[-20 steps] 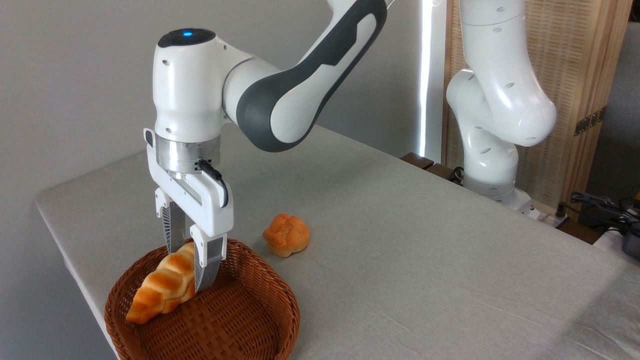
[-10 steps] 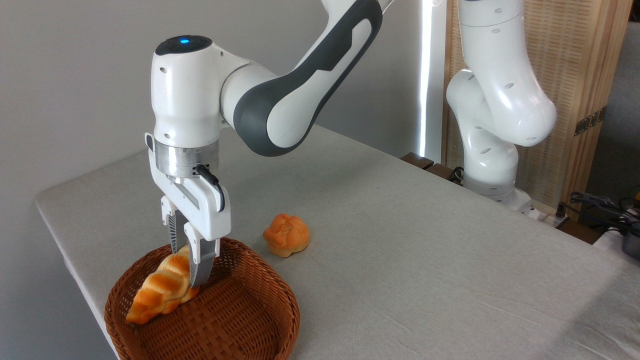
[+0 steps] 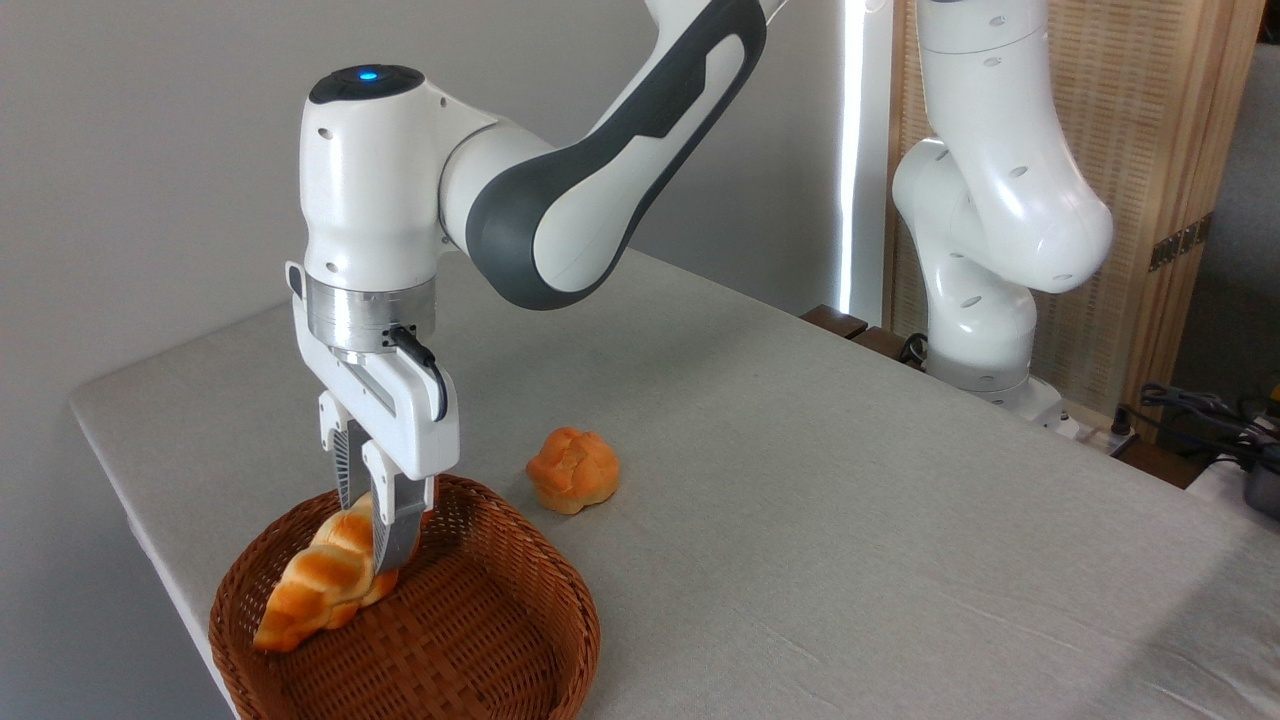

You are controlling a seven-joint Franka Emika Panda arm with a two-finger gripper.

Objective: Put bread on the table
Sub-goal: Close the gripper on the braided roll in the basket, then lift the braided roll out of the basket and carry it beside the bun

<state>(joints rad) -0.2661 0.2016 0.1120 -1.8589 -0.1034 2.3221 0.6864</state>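
Bread [image 3: 318,580] inside the wicker basket [image 3: 470,640], lying aslant from the lower left rim up toward the back, upper end pinched between the fingers of the gripper [image 3: 372,525]. Jaws drawn close on the loaf, one ribbed finger behind it, the other in front. Lower end of the loaf low against the basket's left wall; whether touching the weave or just clear, impossible to tell.

Basket at the near left corner of the table [image 3: 800,480], its left rim close to the table's left edge, its front cut off by the bottom of the view. Wide bare grey cloth to the right and toward the back, unoccupied but for one bun.

Small round bun [image 3: 572,470] on the cloth just beyond the basket's back right rim, near but apart. Arm base [image 3: 985,330] at the far right edge, well away. Wooden screen [image 3: 1150,150] and cables [image 3: 1200,410] beyond the table on the right.
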